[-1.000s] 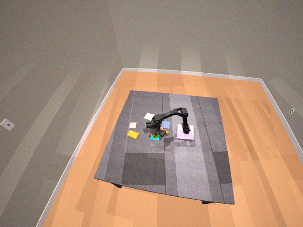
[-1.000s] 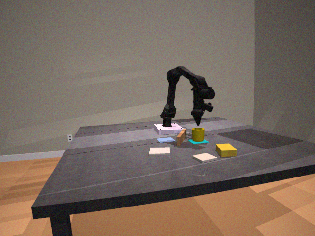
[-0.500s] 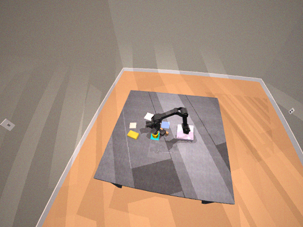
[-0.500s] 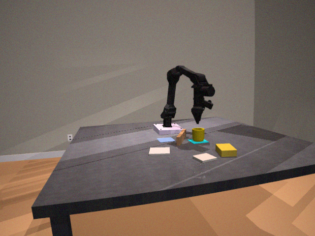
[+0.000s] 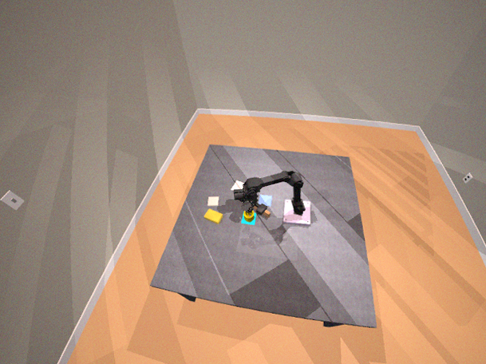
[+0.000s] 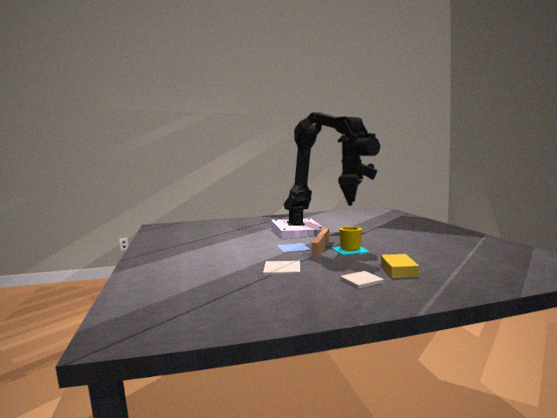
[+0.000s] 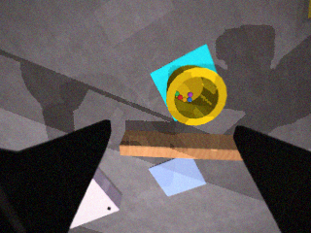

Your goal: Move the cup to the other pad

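Yellow cup (image 6: 350, 238) upright on cyan pad (image 6: 350, 250), well below wide-open, empty tool (image 6: 349, 200).

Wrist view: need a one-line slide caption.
Open tool above the upright yellow cup on the cyan pad, marbles inside.

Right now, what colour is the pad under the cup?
Cyan, under the yellow cup; the pad shows best in the wrist view.

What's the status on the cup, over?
Gripper open, empty, above the cup. Cup upright on cyan pad, marbles inside. Wooden block beside it, not touching.
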Robot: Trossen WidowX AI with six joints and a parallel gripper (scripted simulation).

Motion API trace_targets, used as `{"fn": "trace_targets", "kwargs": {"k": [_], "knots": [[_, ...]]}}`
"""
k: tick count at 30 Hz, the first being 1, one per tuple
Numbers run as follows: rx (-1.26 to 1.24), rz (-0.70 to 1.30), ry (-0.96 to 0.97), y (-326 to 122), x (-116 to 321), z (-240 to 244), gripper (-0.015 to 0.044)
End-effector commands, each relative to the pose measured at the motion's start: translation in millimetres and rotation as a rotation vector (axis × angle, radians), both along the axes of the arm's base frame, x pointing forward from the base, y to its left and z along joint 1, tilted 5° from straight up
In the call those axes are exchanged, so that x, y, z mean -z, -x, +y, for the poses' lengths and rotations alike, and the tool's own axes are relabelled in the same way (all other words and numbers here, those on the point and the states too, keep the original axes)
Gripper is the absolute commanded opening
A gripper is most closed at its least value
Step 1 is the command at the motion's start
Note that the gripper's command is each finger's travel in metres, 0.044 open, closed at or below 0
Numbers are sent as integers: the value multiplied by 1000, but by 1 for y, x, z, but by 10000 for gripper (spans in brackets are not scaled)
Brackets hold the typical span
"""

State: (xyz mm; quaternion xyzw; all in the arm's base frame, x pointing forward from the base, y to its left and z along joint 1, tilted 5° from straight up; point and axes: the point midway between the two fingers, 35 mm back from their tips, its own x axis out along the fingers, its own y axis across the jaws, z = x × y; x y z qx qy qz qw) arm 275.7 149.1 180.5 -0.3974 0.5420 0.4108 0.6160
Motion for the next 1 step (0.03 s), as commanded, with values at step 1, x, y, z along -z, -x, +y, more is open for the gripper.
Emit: {"fn": "trace_targets", "kwargs": {"k": [1], "knots": [[0, 1, 0, 0, 1, 0, 440]]}}
